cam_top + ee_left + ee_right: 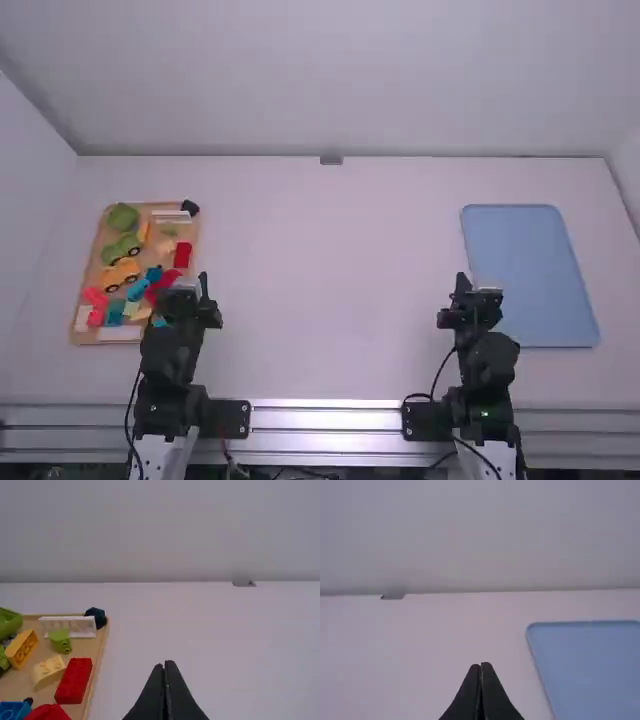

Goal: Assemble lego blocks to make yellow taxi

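Yellow wheeled block point(121, 270): set left of the nearer, left gripper point(165, 664), closed, nothing held. Right gripper point(481, 664): likewise closed, empty.

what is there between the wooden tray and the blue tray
Bare white table lies between the wooden tray and blue tray, as the high view shows.

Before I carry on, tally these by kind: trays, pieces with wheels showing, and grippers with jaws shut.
Trays: 2 (wooden tray, blue tray)
Pieces with wheels showing: 2 (green wheeled piece, yellow wheeled piece)
Grippers with jaws shut: 2 (left gripper, right gripper)
Total: 6
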Robot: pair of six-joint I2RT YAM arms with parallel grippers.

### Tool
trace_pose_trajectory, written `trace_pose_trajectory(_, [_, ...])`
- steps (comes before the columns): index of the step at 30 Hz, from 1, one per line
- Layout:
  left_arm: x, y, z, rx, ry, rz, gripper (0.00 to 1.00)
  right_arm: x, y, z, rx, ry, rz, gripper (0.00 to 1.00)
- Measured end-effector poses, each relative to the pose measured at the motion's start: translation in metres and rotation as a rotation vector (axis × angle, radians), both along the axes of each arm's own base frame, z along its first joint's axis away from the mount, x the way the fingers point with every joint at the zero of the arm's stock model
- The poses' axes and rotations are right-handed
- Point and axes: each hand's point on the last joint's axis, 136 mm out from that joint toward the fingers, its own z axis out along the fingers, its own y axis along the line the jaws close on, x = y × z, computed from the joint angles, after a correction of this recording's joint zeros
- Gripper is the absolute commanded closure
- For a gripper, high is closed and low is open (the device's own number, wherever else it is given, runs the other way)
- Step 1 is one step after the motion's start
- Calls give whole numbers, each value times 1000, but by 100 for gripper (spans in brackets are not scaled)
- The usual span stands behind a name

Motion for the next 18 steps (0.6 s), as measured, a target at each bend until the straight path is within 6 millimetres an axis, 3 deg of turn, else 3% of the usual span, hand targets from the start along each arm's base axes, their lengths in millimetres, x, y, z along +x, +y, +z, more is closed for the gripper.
trace_pose_trajectory(13, [0, 1, -6, -3, 37, 5, 93, 2, 6, -7, -1, 51, 33, 93])
trace_pose_trajectory(18, [1, 4, -2, -4, 71, 26, 86, 4, 16, 12, -23, 64, 91, 87])
